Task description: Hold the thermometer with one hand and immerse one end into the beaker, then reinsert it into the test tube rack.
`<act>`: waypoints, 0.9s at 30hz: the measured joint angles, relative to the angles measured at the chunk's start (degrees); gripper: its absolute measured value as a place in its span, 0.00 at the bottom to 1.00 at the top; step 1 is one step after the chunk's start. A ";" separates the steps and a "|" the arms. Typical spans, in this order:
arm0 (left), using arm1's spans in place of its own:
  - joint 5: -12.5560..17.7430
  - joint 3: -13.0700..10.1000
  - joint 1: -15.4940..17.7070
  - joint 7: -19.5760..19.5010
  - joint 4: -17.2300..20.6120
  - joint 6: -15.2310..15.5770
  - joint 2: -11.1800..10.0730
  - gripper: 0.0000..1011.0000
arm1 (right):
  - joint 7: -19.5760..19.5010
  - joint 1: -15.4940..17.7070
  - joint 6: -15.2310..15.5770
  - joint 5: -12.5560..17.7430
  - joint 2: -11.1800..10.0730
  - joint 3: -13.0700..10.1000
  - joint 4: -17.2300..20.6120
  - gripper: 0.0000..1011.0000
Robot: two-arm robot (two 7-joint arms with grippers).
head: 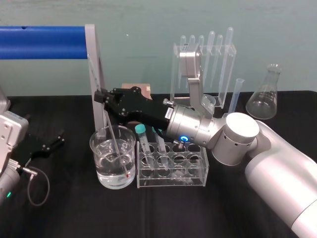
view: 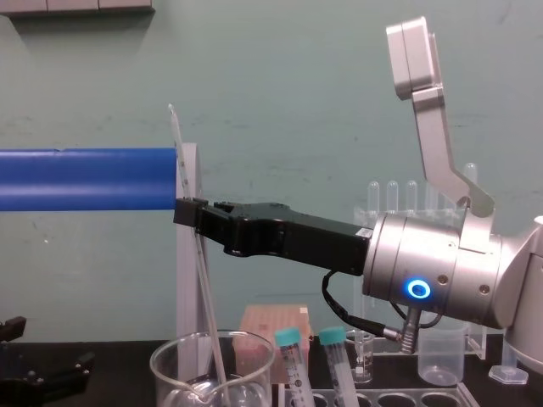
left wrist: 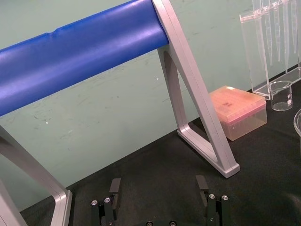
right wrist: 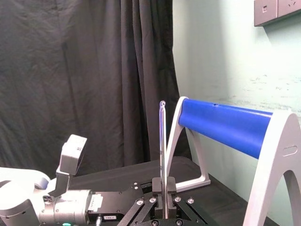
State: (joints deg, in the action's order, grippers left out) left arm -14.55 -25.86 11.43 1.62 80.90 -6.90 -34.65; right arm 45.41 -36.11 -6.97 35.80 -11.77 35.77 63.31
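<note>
Right gripper (head: pixel 100 96) level, holding thermometer (right wrist: pixel 162 150) in beaker (head: pixel 94 153)

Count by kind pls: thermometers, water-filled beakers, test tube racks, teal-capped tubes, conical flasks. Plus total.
thermometer: 1
water-filled beaker: 1
test tube racks: 2
teal-capped tubes: 2
conical flask: 1
Total: 7

The beaker (head: pixel 113 158) and thermometer (right wrist: pixel 162 150) are glossy clear glass. The test tube racks are translucent plastic, the surface (head: pixel 74 213) matt black.
</note>
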 joint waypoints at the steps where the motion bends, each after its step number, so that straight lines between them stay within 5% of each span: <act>1: 0.00 0.00 0.00 0.00 0.00 0.00 0.00 1.00 | 0.00 -0.01 0.00 0.00 0.02 0.00 0.00 0.05; 27: 0.00 0.00 0.00 0.00 0.00 0.00 0.00 1.00 | 0.18 -0.31 -0.02 -0.04 0.26 0.05 -0.41 0.05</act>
State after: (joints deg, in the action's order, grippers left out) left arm -14.55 -25.86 11.43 1.62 80.90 -6.90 -34.64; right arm 45.59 -36.41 -6.99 35.76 -11.51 35.82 62.89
